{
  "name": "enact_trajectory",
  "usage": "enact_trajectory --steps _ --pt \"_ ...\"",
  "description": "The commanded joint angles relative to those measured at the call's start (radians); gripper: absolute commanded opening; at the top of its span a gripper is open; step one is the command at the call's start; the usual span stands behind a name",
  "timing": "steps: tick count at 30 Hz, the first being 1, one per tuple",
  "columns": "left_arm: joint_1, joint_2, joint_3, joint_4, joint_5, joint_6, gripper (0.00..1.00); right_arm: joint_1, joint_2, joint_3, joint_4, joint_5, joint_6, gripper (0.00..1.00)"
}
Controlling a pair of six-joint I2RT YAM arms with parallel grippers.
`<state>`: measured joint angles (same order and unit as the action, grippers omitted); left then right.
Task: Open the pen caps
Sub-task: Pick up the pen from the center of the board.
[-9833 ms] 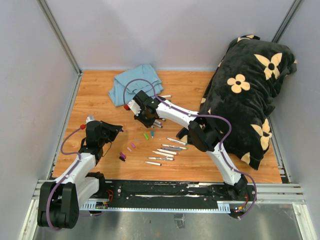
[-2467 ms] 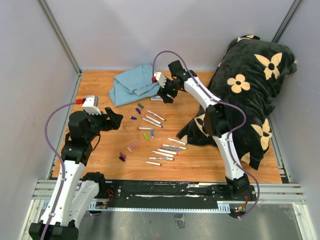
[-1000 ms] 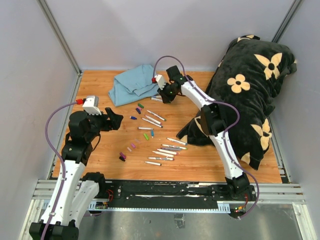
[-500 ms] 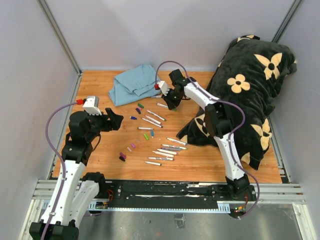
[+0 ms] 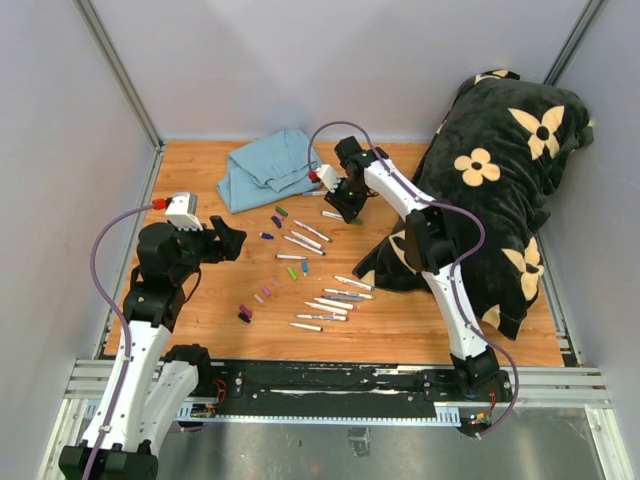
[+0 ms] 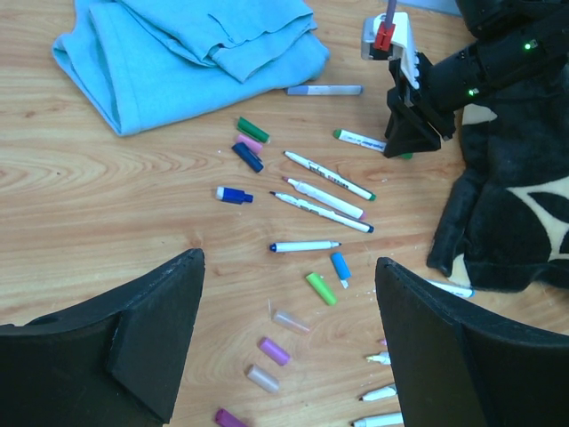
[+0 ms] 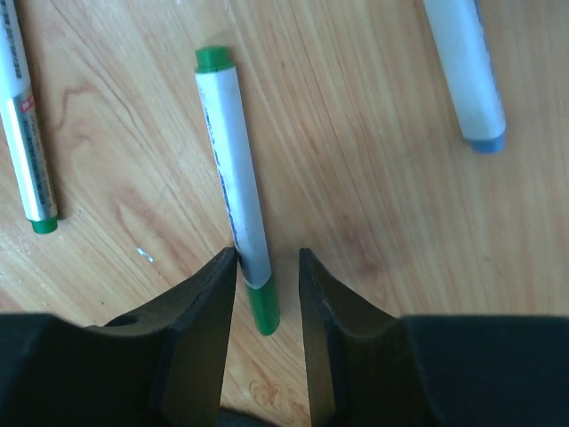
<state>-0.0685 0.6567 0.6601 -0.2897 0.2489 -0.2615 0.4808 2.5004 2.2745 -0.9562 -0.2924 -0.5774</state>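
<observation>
Several loose pen caps lie on the wooden table, among them a green cap [image 6: 252, 130], a lime cap [image 6: 321, 288] and a purple cap [image 6: 274, 350]. My right gripper [image 7: 267, 267] is down at the table with its jaws slightly open. A white marker [image 7: 233, 178] lies between them, its green cap [image 7: 261, 307] still on. The left finger touches the barrel and the right finger stands off it. In the top view the right gripper [image 5: 347, 212] is at mid-table. My left gripper [image 6: 289, 258] hangs open high over the caps, holding nothing.
A crumpled blue cloth [image 5: 268, 170] lies at the back left. A large black flowered pillow [image 5: 490, 180] fills the right side. Uncapped markers [image 5: 335, 298] lie in a row toward the front. A blue-capped marker [image 7: 462, 62] rests near the right gripper.
The right gripper moved from beside the cloth a little rightward and toward the back. Its jaws have opened a little and are now around the green-capped marker. The left arm rose.
</observation>
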Motion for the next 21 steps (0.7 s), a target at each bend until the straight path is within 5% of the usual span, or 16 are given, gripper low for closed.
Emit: enact_trajectory --steps 1,13,21 --pt "0.005 -0.015 -0.005 0.015 0.013 0.015 0.81 0.037 0.071 0.094 -0.098 0.049 -0.014 0.36" --pt "0.005 -0.02 -0.006 0.017 0.02 0.015 0.81 0.061 0.119 0.112 -0.101 -0.006 -0.028 0.3" --pt "0.006 -0.02 -0.007 0.019 0.029 0.014 0.81 0.07 0.091 0.089 -0.097 0.01 -0.023 0.06"
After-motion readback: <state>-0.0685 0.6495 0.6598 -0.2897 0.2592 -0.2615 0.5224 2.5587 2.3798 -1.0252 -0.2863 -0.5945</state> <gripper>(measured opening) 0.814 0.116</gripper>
